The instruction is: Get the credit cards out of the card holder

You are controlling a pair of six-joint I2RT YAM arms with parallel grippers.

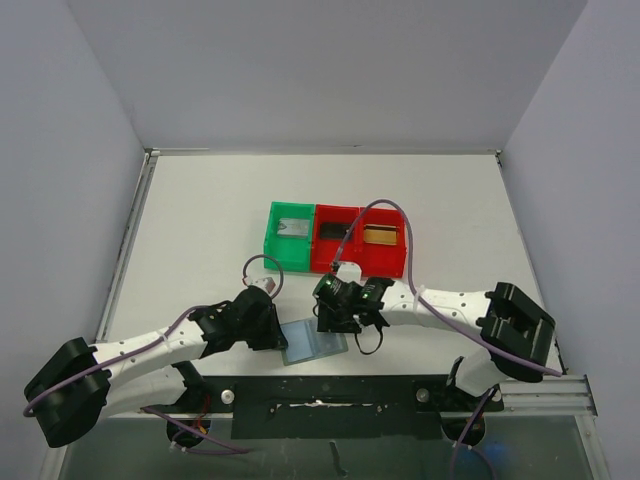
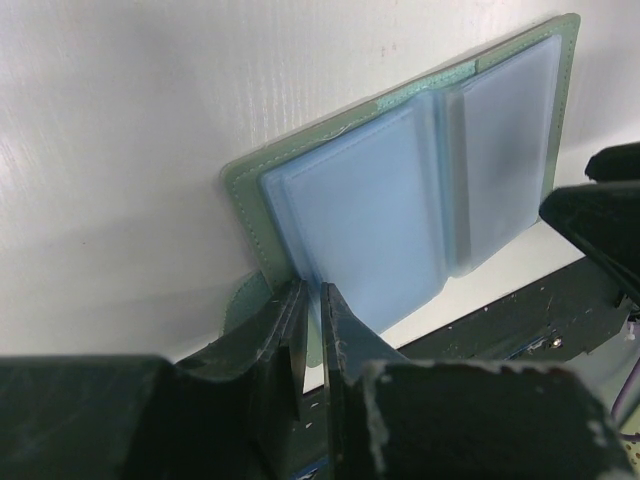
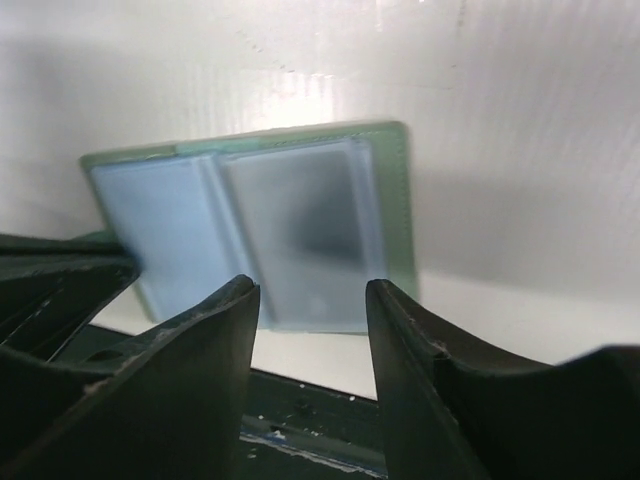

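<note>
1. Left fingers (image 2: 298, 315). Nearest my left wrist lens. Drawn narrow and pinched on the near edge of the card holder (image 2: 400, 190), close to one corner. Purpose, as I judge it: to anchor the holder so it cannot slide while a card is drawn out.

2. Right fingers (image 3: 225, 330). Nearest my right wrist lens. Parted, gripping nothing, hovering over the holder's near edge on the side away from the left fingers. I read this as lining up on a sleeve.

3. Card holder. Lies opened flat on the desk (image 2: 120, 120) between the two sets of fingers, with its two clear blue-grey sleeves facing up inside a green border. The sleeve just beyond the right fingers looks darker. I cannot tell whether that is a card or a shadow.

4. Green bin (image 1: 288, 258). Beyond the left fingers, well apart from them. Holds one flat grey piece.

5. Left red bin (image 1: 325, 258). Just beyond the right fingers. Holds something dark that I cannot identify.

6. Right red bin (image 1: 385, 262). Beside the last. Holds one gold-tan credit card (image 1: 380, 236), lying flat.
</note>
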